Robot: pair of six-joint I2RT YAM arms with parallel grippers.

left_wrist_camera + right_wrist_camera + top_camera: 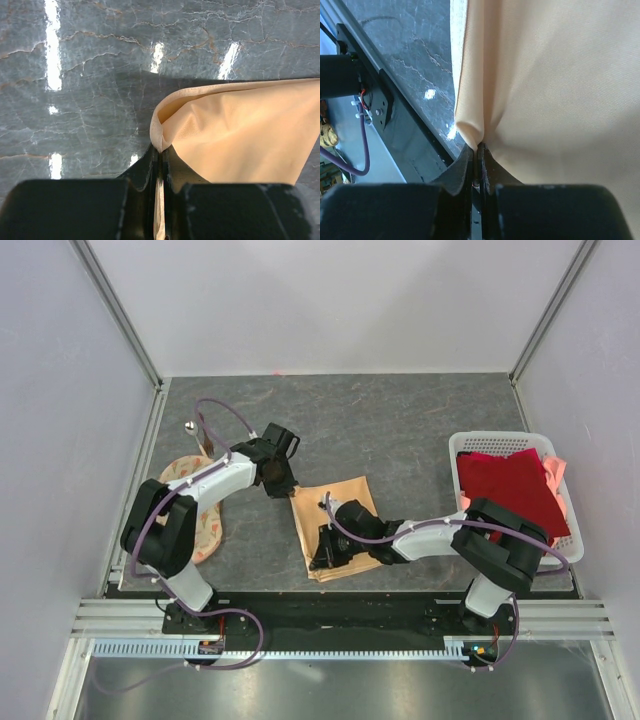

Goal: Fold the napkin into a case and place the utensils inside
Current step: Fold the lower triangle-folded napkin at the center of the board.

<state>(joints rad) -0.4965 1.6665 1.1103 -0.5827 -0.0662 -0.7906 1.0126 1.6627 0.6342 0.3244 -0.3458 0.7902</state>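
Left pincer [160,152] is pinching the napkin [340,508] at ten o'clock; right pincer [478,150] is seemingly gripping its seven o'clock edge.

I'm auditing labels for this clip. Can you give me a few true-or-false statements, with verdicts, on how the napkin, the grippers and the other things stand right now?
1. The left gripper and the right gripper both pinch the napkin. True.
2. The dark red cloth lies spread under the napkin. False: it sits in the white basket, apart from the napkin.
3. The spoon lies on the napkin. False: it lies far to the left, near the round cream cloth.
4. The left gripper holds a corner of the napkin. True.
5. The napkin is folded into a narrow pouch. False: it lies as a broad sheet.
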